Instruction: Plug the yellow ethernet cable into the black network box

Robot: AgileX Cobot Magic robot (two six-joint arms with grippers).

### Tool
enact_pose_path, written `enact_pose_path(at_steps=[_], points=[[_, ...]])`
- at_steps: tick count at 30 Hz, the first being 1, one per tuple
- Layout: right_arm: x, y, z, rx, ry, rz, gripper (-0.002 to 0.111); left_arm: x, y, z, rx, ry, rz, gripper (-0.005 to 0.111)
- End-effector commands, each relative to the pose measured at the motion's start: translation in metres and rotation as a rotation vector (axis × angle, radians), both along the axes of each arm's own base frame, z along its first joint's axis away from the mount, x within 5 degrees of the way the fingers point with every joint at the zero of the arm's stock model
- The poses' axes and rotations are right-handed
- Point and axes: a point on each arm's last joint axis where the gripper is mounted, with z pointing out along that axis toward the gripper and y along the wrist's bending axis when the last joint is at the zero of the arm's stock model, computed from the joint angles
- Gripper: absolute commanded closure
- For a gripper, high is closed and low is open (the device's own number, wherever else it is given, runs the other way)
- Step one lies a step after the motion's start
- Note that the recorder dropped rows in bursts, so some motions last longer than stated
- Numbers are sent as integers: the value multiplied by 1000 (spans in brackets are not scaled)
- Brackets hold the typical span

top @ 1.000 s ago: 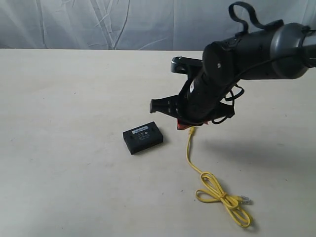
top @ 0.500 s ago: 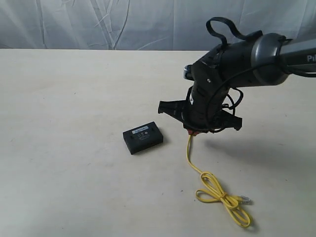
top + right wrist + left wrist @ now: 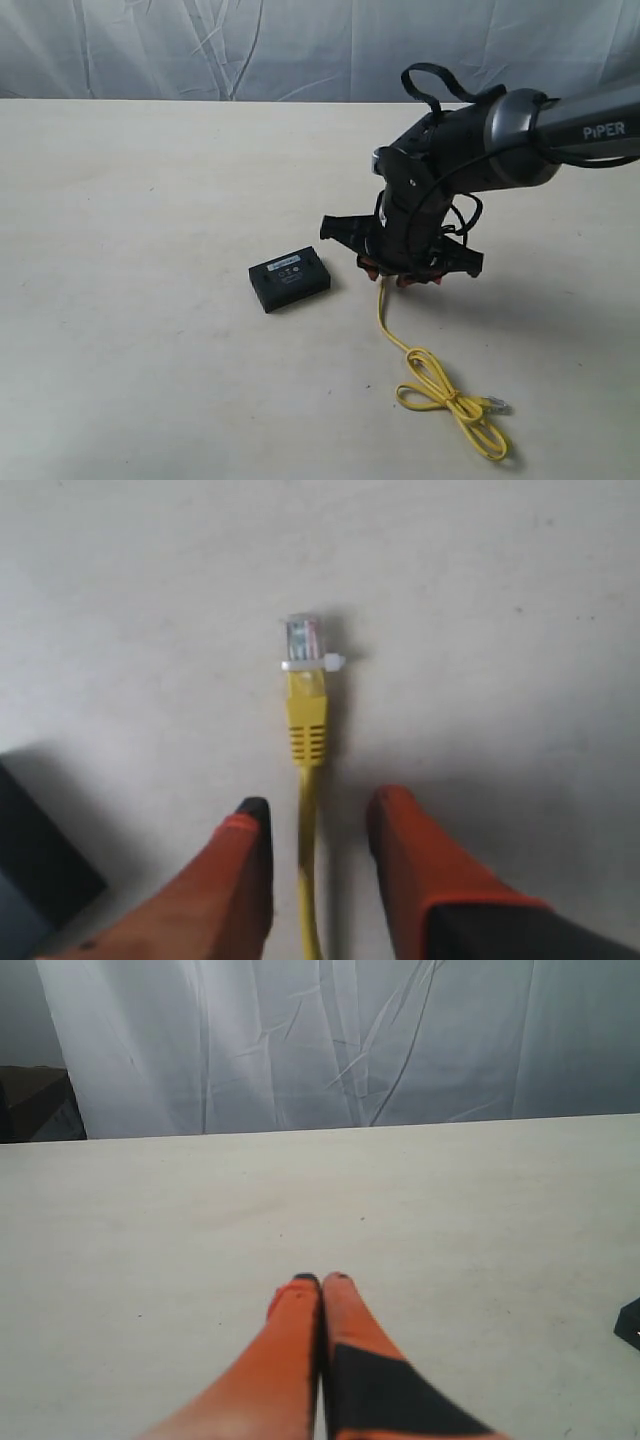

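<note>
The yellow ethernet cable (image 3: 384, 320) lies on the table, running from under my right gripper (image 3: 398, 275) to a loop at the front right, where its far clear plug (image 3: 496, 404) rests. In the right wrist view the near clear plug (image 3: 302, 640) and yellow boot (image 3: 307, 720) lie flat, and the cord (image 3: 307, 880) passes between the two orange fingers of my open right gripper (image 3: 318, 815) without touching them. The black network box (image 3: 289, 278) sits to the left of that gripper, apart from the cable. My left gripper (image 3: 321, 1280) is shut on nothing over bare table.
A white curtain (image 3: 250, 45) hangs behind the table's far edge. The right arm (image 3: 520, 135) reaches in from the right above the table. A dark corner (image 3: 40, 870) shows at the edge of the right wrist view.
The right arm has come down and turned, lowering its open gripper over the cable's near end. Cable and box have not moved.
</note>
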Motion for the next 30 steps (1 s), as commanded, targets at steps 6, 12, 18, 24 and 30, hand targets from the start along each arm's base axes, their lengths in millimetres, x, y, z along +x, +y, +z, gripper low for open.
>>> enact_pose_path(at_steps=[6, 12, 18, 24, 30], points=[[1, 0, -12, -25, 31, -3, 76, 0, -1, -1, -11, -6, -7, 107], [-1, 0, -13, -28, 45, 30, 108, 0, -1, -1, -11, -6, -7, 107], [-2, -2, 5, -58, 24, 178, 109, 0, -1, -1, -11, -6, -7, 107], [-10, -10, 34, -150, 12, 458, 109, 0, -1, -1, -11, -6, -7, 107], [-14, -8, 45, -132, 9, 588, 109, 0, -1, -1, -11, -6, -7, 107]])
